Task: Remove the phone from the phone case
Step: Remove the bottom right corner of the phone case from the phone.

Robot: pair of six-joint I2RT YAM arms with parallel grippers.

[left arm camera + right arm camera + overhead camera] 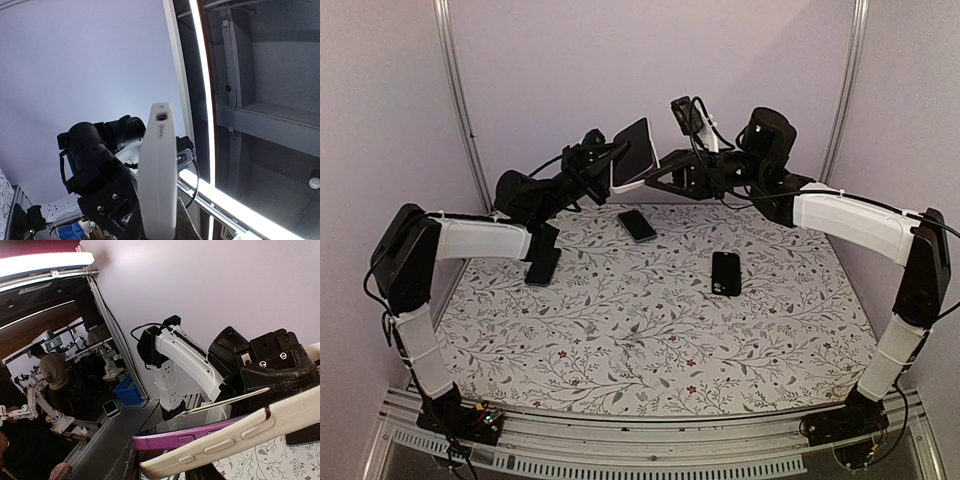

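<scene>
- The left claw (607, 162) is clamped shut on a white, flat, rectangular phone case (634, 152), gripping it by its left side, high above the table at the back.
- In the left wrist view we see that case (159, 170) edge-on and upright, a small port slot at its top end. One dark finger (186, 222) shows just to its right at the bottom of the frame.
- The right claw (655, 180) reaches in from the opposite side and meets the case's lower right edge. We cannot tell whether its jaws are closed on anything; its fingers are hidden in its own wrist view.
- In the right wrist view the case's cream-white edge (235, 440), with raised side buttons, slants across the lower frame.
- A slim purple phone (180, 440) lies along that edge, just above it. The two are slightly apart at their left ends, and the phone sits partly in the case.
- From above, the cased phone tilts with its dark face towards the camera, between the two arms.
- Below lies a floral-patterned tabletop (620, 330).
- Three dark, flat, phone-shaped slabs rest on it, well apart: one beneath the claws (637, 225), one right of centre (726, 272), one at the left (542, 266).
</scene>
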